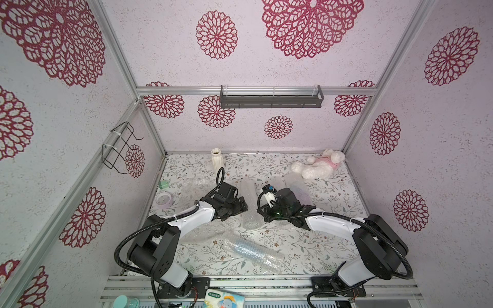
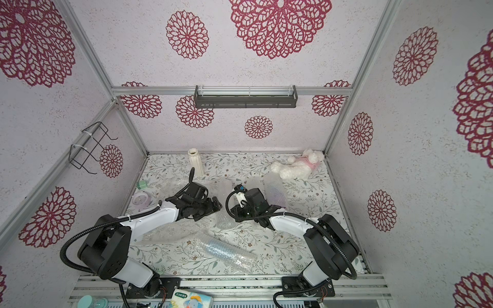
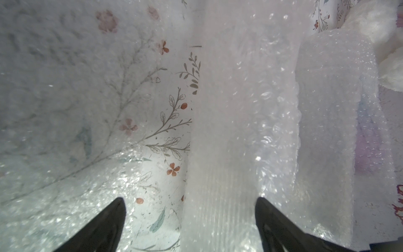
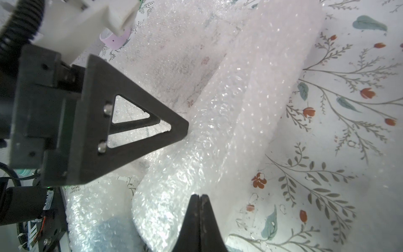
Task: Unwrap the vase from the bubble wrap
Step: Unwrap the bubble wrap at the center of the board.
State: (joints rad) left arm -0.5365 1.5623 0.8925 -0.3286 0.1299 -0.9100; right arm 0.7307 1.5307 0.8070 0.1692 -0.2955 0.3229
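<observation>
Clenched right gripper [image 4: 198, 197] tips pinch at the bubble wrap [image 4: 239, 104] roll lying mid-table between both arms, left gripper [image 3: 189, 199] straddling it released: peeling seems just begun, so next pull the edge outward.

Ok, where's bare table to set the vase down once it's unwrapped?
Free: the table on its right side, between plush toy and right arm; the back strip between white vase and plush toy. Crowded: the centre, bubble wrap between left arm and right arm; a wrapped bundle at front; tape roll and green box at the left edge.
</observation>
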